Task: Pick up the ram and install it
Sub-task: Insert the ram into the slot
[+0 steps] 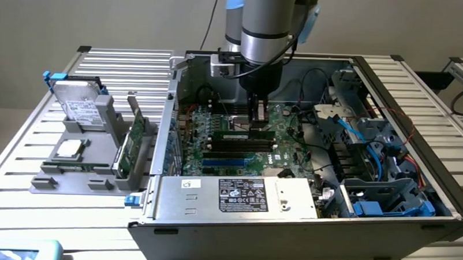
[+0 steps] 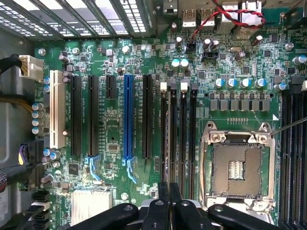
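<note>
We see a slatted metal table (image 1: 14, 174) carrying an open computer case (image 1: 289, 233), with its side off and its inside facing up. The grey arm (image 1: 270, 21) comes straight down into the case from above. Across the case floor lies the green motherboard (image 1: 196, 157), and along the near wall is a metal box with a black label (image 1: 241, 195). Blue cables (image 1: 355, 134) run through the bay at the exterior view's right. Outside the case, at the exterior view's left, a grey fixture (image 1: 75, 179) holds a hard drive (image 1: 82, 104) and an upright green card (image 1: 134, 141). Over the board the wrist view shows a square processor socket (image 2: 237, 167), a white slot (image 2: 56, 108), a blue slot (image 2: 128, 115) and, between the blue slot and the socket, a bank of four black memory slots (image 2: 183, 139). The gripper (image 1: 256, 125) stands upright over that bank. The ram (image 1: 251, 133) is directly beneath it, a thin green stick on edge along the farthest slot, with the gripper's tip right of the middle of its top edge in the exterior view. The fingers (image 2: 164, 199) are drawn narrow, almost together, but we cannot tell whether they actually pinch the ram.
</note>
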{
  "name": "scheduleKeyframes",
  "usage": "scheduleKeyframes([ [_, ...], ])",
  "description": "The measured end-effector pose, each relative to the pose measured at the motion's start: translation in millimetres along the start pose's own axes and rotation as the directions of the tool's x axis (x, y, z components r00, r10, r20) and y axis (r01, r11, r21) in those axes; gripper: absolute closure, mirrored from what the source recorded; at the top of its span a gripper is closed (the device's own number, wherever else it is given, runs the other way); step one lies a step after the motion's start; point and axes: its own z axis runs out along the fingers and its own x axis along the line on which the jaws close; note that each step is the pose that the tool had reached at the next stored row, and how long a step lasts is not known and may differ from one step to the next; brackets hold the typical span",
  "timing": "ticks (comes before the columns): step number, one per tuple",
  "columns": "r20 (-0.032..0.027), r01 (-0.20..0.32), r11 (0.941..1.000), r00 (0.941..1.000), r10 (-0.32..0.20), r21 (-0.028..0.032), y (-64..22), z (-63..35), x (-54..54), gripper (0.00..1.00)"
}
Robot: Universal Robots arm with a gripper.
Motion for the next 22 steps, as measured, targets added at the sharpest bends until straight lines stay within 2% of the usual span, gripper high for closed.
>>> scheduleKeyframes([
  [4, -0.001, 0.0, 1.0, 1.0, 0.0, 0.0047, 2.2, 1.2, -0.2, 0.87],
  [13, -0.0162, 0.0, 1.0, 0.9999, 0.0, 0.0055, 2.8, 5.3, -0.7, 0.87],
  [22, -0.0198, 0.0, 1.0, 0.9998, 0.0, 0.0076, 3.3, 7.1, -2.2, 0.87],
])
